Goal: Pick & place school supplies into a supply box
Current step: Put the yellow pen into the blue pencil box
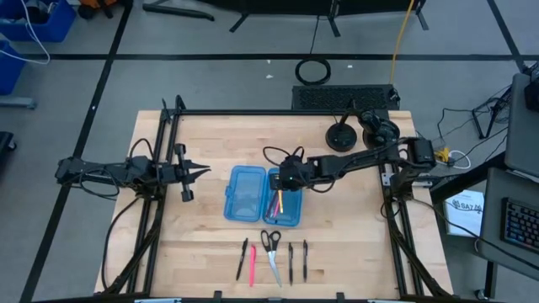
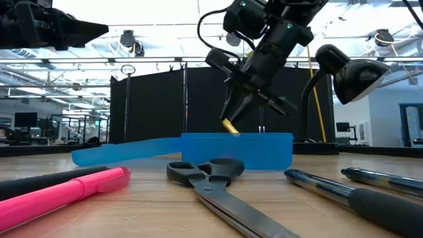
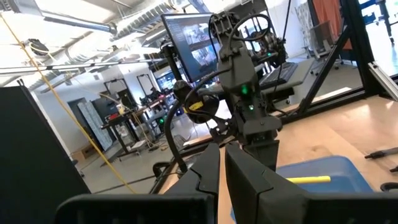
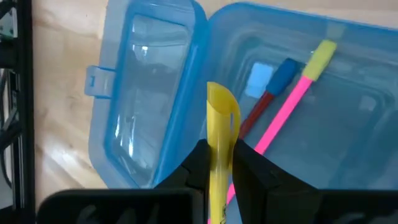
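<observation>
Right tool (image 4: pixel 217 163) grips yellow pen (image 4: pixel 221 127) over case (image 4: pixel 367 149); lower it level beside pink pen (image 4: pixel 283 112), then release. Left tool (image 1: pixel 187 172) closed, idle.

left hand (image 1: pixel 200 171) – shut, parked at table's left | right hand (image 4: pixel 219 163) – pinched, pointing down mid-table

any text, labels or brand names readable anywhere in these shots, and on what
No text can be read in any view.
Monitor behind the table: shows a picture, any writing too small to read.
White sheet beside the table: dark print on it, too blurred to read.
Yellow pen, held in the right gripper over the blue case: no marking visible.
</observation>
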Motion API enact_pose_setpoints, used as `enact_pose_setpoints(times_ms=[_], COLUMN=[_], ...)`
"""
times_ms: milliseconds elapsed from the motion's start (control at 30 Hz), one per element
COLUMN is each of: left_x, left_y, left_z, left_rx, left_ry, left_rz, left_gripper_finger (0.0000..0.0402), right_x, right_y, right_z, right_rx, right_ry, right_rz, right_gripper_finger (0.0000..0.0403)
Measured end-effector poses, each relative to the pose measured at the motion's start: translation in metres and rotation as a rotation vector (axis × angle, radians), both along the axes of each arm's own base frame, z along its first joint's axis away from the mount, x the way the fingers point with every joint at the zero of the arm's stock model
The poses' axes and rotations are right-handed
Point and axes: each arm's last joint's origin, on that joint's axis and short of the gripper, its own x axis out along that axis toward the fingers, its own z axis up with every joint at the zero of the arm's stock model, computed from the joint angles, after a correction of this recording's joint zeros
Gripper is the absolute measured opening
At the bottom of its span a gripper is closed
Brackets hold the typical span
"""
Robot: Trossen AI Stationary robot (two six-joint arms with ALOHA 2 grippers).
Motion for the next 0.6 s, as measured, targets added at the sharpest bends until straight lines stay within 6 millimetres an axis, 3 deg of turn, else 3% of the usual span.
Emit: enact_pose_setpoints(times_ms=[600], left_x=[0.000], left_y=[0.000], left_z=[0.001], left_rx=[0.018], left_ry=[-0.004], left_rz=[0.003], left_gripper_finger=[0.0031], right_x=[-0.012], right_y=[-0.002], right_z=[-0.007], right_rx=[-0.028], right_ry=[0.143], right_rz=[-0.073], right_gripper_finger=[0.0035])
